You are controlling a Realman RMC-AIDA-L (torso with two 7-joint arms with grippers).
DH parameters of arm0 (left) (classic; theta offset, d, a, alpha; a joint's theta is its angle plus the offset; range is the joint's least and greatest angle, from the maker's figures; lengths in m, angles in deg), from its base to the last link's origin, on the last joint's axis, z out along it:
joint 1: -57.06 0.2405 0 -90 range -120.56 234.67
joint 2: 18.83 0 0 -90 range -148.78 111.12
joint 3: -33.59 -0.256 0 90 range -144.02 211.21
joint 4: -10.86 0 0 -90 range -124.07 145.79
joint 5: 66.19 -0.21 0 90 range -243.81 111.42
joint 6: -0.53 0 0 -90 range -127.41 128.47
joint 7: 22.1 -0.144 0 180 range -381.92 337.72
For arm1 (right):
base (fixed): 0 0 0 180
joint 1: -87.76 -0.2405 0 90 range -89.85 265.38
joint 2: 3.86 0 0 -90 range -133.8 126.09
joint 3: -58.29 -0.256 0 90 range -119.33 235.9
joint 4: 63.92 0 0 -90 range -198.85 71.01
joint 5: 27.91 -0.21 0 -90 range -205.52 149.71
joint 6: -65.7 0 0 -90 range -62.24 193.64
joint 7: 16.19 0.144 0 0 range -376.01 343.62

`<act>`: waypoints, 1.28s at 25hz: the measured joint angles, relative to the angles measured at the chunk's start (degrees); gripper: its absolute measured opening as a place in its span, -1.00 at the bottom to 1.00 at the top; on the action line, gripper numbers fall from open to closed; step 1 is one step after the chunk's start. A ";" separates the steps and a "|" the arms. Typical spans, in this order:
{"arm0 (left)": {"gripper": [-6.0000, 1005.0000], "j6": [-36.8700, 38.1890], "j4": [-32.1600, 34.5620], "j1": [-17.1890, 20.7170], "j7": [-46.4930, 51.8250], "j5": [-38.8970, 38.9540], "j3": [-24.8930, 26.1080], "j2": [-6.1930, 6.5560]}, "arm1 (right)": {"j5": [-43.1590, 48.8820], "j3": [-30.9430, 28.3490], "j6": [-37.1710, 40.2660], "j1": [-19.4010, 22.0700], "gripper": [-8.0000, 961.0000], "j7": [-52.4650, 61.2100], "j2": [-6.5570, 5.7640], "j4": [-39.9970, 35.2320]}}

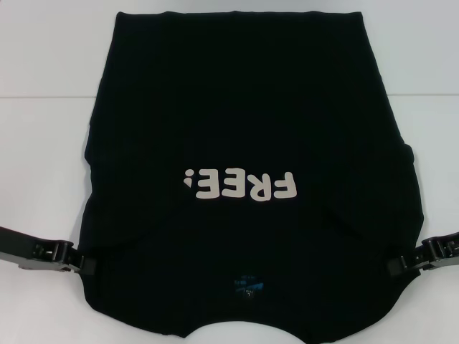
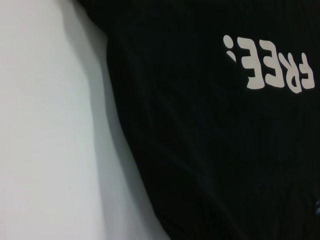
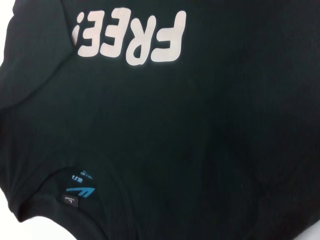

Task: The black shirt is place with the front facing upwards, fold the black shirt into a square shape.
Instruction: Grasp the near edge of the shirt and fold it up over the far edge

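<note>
Black shirt [image 1: 244, 122] lies flat on the white bench [image 1: 43, 86], front up, collar end nearest the robot, hem at the far side. Plain black fabric, far larger than either claw. Cream block letters "FREE!" [image 1: 240, 185] sit roughly mid-chest and read upside down in the head view. Small blue neck label [image 1: 247, 285] sits just inside the collar, on the robot's side of the lettering. Both sleeves look tucked in: side edges run fairly straight from hem to shoulders, with a slight bulge on the shirt's right edge level with the lettering. A few soft creases fan out from the collar area toward both shoulders; the rest of the body is smooth. Hem edge is straight and square to the bench.

Left claw [image 1: 84, 266] is at the shirt's left shoulder edge, low, tip touching or just at the fabric. Cannot tell whether its fingers are spread or pinching cloth, since black on black hides the tips.

Right claw [image 1: 396, 264] is at the shirt's right shoulder edge, mirrored to the left one, tip right at the fabric. Same problem: cannot tell the finger state.

Left wrist view: shirt edge against bare bench, lettering toward one corner, no fingers visible. Right wrist view: lettering, collar curve and blue label on the shirt, no fingers visible.
</note>
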 joint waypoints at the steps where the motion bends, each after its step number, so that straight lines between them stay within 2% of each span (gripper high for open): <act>1: -0.95 0.00 -0.03 -0.05 0.00 0.00 -0.01 0.00 | 0.01 0.08 0.00 -0.05 0.24 -0.03 0.00 -0.01; 12: -0.95 0.31 -0.32 -0.25 -0.57 0.00 -0.38 0.00 | 0.00 0.46 0.34 -0.11 -0.70 -0.20 -0.39 -0.15; 14: -0.95 1.19 -1.24 -0.57 -1.41 0.00 -0.42 0.19 | 0.01 0.49 0.69 -0.15 -0.77 -0.21 -0.58 -0.15; 17: -0.95 2.78 -3.72 -1.25 -2.34 0.00 -0.44 1.23 | 0.08 1.01 2.01 -0.34 -0.88 -0.93 -1.17 -0.20; 20: -0.95 4.51 -4.74 -1.55 -2.56 -0.15 -0.41 2.09 | 0.08 1.50 4.62 -0.49 -0.88 -2.47 -2.06 -0.29; 24: -0.95 10.34 -4.77 -1.61 -3.32 -0.39 -0.27 3.40 | 0.11 4.61 9.98 -0.28 -0.88 -5.50 -3.07 -1.28; 28: -0.95 17.31 -4.77 -1.56 -4.36 -1.95 -0.60 4.02 | 0.61 8.04 16.42 0.72 -0.88 -9.92 -3.12 -1.97; 32: -0.95 22.55 -5.66 -1.63 -6.22 -3.63 -2.00 3.95 | 3.83 8.70 19.63 1.30 -0.88 -13.15 -2.38 -1.68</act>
